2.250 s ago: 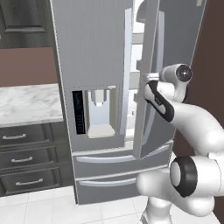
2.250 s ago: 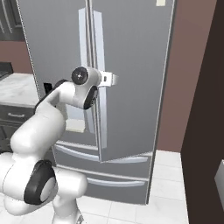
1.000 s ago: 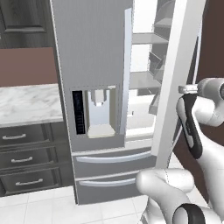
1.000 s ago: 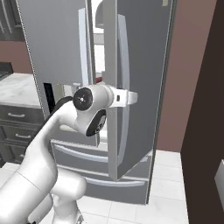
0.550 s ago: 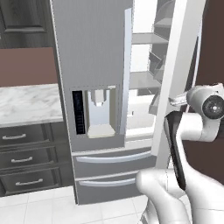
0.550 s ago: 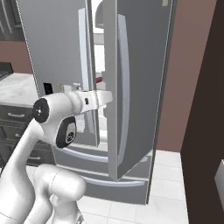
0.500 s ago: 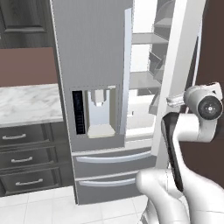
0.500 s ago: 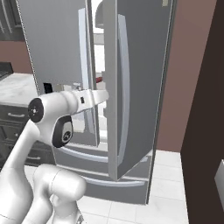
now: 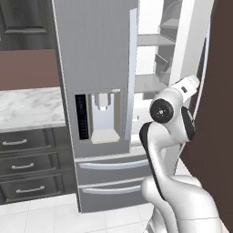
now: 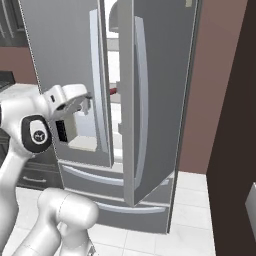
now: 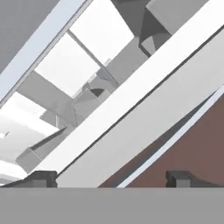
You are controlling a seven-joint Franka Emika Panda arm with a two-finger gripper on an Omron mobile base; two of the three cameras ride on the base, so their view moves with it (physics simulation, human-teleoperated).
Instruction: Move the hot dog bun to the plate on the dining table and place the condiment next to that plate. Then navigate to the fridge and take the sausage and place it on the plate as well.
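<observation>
The fridge (image 9: 98,68) is brushed grey steel, with a black control strip beside its pale dispenser recess and a bright white interior with grey shelves. A small dark red item (image 10: 114,91) shows through the door gap. The arm (image 9: 170,132) is glossy white with dark joints. The counter (image 9: 27,107) at left has a white, grey-veined marble top over dark charcoal drawers (image 9: 27,166) with silver handles. The wall (image 9: 27,68) is reddish brown, and the floor (image 10: 190,220) has white tiles.

My tall grey stainless French-door fridge (image 9: 98,68) stands with its right door swung open; a small dark red sausage (image 10: 114,91) rests on an inner shelf.
</observation>
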